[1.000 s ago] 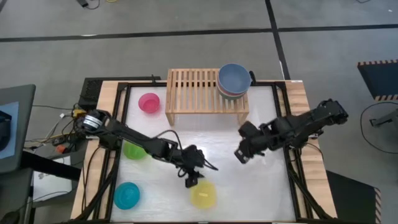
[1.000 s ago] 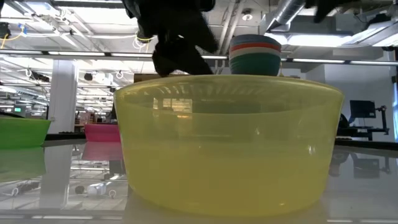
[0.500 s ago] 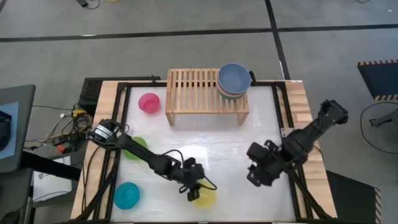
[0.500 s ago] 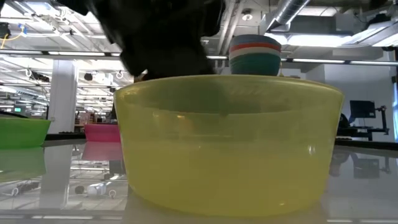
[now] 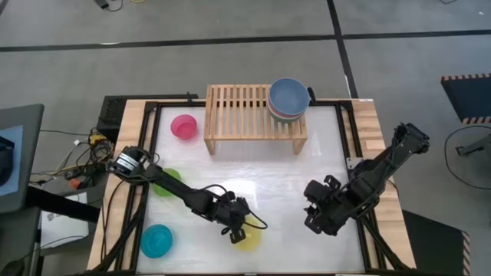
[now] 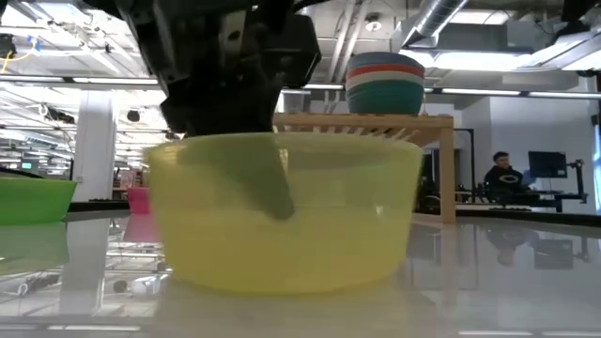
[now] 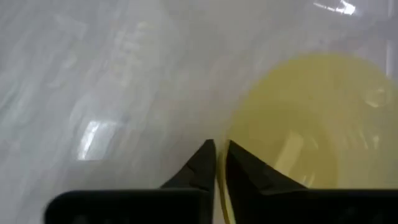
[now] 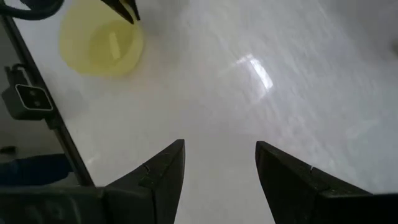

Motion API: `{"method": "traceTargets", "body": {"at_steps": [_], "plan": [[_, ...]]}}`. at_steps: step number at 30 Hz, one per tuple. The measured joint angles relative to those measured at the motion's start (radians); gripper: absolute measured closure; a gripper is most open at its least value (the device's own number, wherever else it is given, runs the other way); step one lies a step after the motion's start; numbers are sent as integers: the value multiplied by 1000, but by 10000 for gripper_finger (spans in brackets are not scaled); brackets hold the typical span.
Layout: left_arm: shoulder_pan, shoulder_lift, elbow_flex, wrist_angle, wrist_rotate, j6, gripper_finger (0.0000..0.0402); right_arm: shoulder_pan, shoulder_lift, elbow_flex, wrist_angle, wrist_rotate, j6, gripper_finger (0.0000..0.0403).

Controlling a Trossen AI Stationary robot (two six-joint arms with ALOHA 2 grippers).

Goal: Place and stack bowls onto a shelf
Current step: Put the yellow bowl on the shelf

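Observation:
A yellow bowl (image 5: 251,238) stands near the table's front edge; it takes up just under half the low view's width. My left gripper (image 5: 236,230) is shut on its rim. My right gripper (image 5: 312,215) hovers open over the table's near right part, with nothing between its fingers (image 8: 221,149). The light-wood shelf (image 5: 245,115) stands at the far middle on its two plank legs. A stack of bowls with a grey-blue one on top (image 5: 288,98) rests on the shelf's right end. Pink (image 5: 184,126), lime (image 5: 166,184) and cyan (image 5: 156,241) bowls sit on the table's left side. My left gripper pinches the yellow bowl's wall at the rim (image 7: 219,186), on the bowl's left far side. One finger (image 6: 268,183) is inside the bowl and one outside. The fingers come from above, slanting down. The bowl stays upright; I cannot tell whether its base is clear of the table.
The black frame rails (image 5: 150,153) run along the table's edges. Bare white tabletop (image 5: 268,172) lies between the shelf and the yellow bowl. The shelf's left and middle slats (image 5: 230,107) carry nothing. A person (image 6: 502,174) sits far behind the table.
My left gripper has dropped toward the near edge onto the yellow bowl and shut on its rim; the bowl has shifted a little left and away in the low view. My right gripper has moved from the table's middle toward the near right and stayed open.

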Motion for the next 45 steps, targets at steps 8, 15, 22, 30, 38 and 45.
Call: {"method": "traceTargets", "body": {"at_steps": [8, 15, 22, 30, 38, 45], "plan": [[33, -2, 24, -9, -3, -27, 398, -33, 4, -2, 34, 19, -16, 226], [79, -2, 24, 6, -28, -41, 400, -100, 13, -130, 426, 55, -140, 223], [101, -2, 24, 9, -42, 46, 397, -170, 13, -258, 540, -1, -180, 186], [88, -30, 24, 27, -80, 5, 401, -161, 13, -296, 593, -15, -193, 178], [83, -34, 22, 76, -140, 84, 392, -198, 70, -296, 641, -20, -240, 180], [83, -51, 16, 42, -142, 90, 333, -215, 177, -296, 700, -62, -254, 180]]}}
